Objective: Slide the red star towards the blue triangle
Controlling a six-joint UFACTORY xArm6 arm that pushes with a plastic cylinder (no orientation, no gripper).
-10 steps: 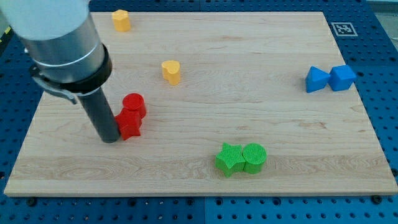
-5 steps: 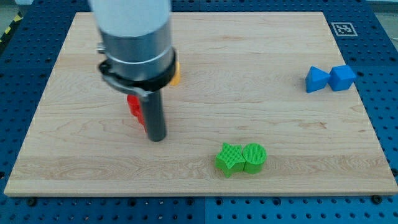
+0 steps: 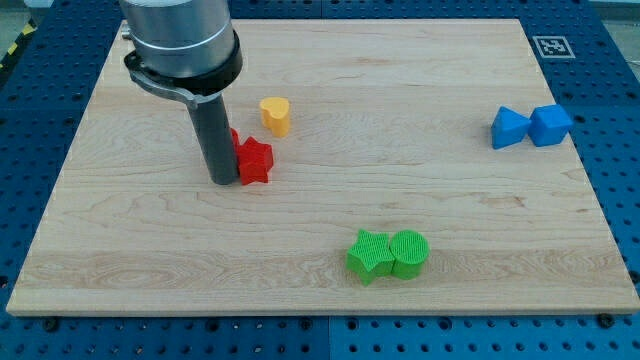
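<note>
A: Nearest the view's bottom on the bench (image 3: 120, 270): a green star (image 3: 368, 256) touching a green cylinder (image 3: 409, 252) on its right side. Both sit low and centre-right.

B: Noted. Next row up?

A: The rod's tip (image 3: 224, 181) is down on the wood, left of centre. The red star (image 3: 254, 160) sits just to the tip's right, touching or all but touching the rod. A sliver of a second red block (image 3: 233, 137) shows behind the rod; its shape cannot be made out.

B: Gripper state?

A: No gripper is fitted, only the straight dark rod, so nothing opens or closes and nothing is held. The tip merely rests against the star's left side.

B: Further back?

A: A yellow heart-like block (image 3: 276, 115) stands just above and right of the red star, apart from it. At the view's far right, the blue triangle (image 3: 509, 129) touches a blue block (image 3: 550, 124), squarish, on its right. The red star is well apart from the blue triangle, with bare wood between. A black-and-white marker tag (image 3: 551, 46) sits at the board's top right corner.
</note>
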